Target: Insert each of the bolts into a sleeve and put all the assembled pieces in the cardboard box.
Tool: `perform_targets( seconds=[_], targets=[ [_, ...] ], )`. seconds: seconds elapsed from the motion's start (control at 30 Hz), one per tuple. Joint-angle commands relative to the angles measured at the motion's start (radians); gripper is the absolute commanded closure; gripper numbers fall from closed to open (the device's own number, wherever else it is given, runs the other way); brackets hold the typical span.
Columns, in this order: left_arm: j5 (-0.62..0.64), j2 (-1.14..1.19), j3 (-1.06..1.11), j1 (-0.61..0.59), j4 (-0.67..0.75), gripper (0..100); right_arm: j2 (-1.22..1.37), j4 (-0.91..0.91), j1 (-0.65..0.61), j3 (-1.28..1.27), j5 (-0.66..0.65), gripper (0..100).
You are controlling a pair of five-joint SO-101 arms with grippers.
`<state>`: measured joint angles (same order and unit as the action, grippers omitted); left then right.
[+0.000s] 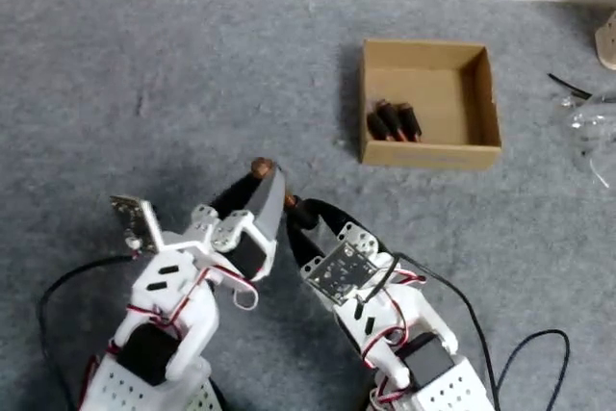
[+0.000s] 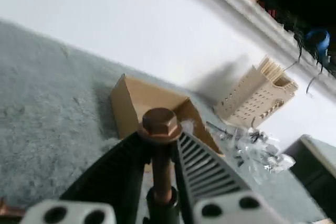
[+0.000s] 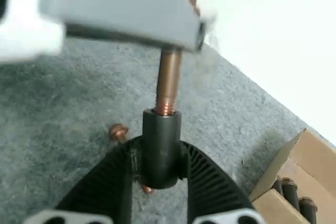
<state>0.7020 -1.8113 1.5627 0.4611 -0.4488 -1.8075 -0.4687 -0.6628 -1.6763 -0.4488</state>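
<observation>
Copper-coloured and hex-headed, the bolt (image 2: 159, 125) in hand is barely started into its sleeve (image 3: 161, 148). In the right wrist view the threaded tip sits at the mouth of the black tube, with nearly all the shank bare above it. The left arm (image 1: 178, 291) has its jaws pinching the shank just under the head. The right arm (image 1: 385, 305) has its jaws pinching the sleeve around its middle. The two meet above the grey tabletop (image 1: 144, 93), near its centre, nearer than the cardboard box (image 1: 428, 153) and to its left.

Three assembled pieces (image 1: 393, 122) lie side by side in the box, toward its near left corner, each a dark sleeve with a coppery end showing. Part of the job therefore looks done, and this pair would be the fourth once pushed home and dropped in. More seems to be left: one loose bolt (image 3: 118, 131) lies on the tabletop beyond the held sleeve. A coppery scrap beneath the sleeve may be another, though I cannot tell.

The held bolt looks straight and smooth along the shank, threaded only at the tip, and roughly in line with the bore. Its sleeve is a plain matte black cylinder, a little wider than the shank, so the fit is probably snug and will want the two kept square.
</observation>
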Motion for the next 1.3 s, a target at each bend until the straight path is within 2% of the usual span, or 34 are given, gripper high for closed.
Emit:
perform_targets(
  seconds=[0.0, 0.7, 0.77, 0.97, 1.13, 1.27],
  targets=[
    [0.005, -0.01, 0.028, 0.048, -0.008, 99, -0.018, 0.051, 0.018, -0.084, -0.009, 99.4],
    [-0.002, -0.01, 0.107, 0.045, -0.008, 98, -0.018, 0.051, 0.039, -0.088, -0.011, 99.4],
    [0.006, -0.01, 0.105, 0.012, -0.008, 94, -0.018, 0.051, 0.039, -0.099, -0.012, 99.4],
    [0.006, -0.01, 0.107, -0.042, -0.015, 68, -0.018, 0.051, 0.041, -0.101, -0.012, 99.4],
    [0.023, -0.01, 0.081, -0.056, -0.048, 68, -0.016, 0.05, 0.058, -0.101, -0.012, 99.4],
    [0.192, -0.01, 0.013, -0.194, -0.061, 68, -0.018, 0.051, 0.084, -0.101, -0.011, 99.4]
  ],
)
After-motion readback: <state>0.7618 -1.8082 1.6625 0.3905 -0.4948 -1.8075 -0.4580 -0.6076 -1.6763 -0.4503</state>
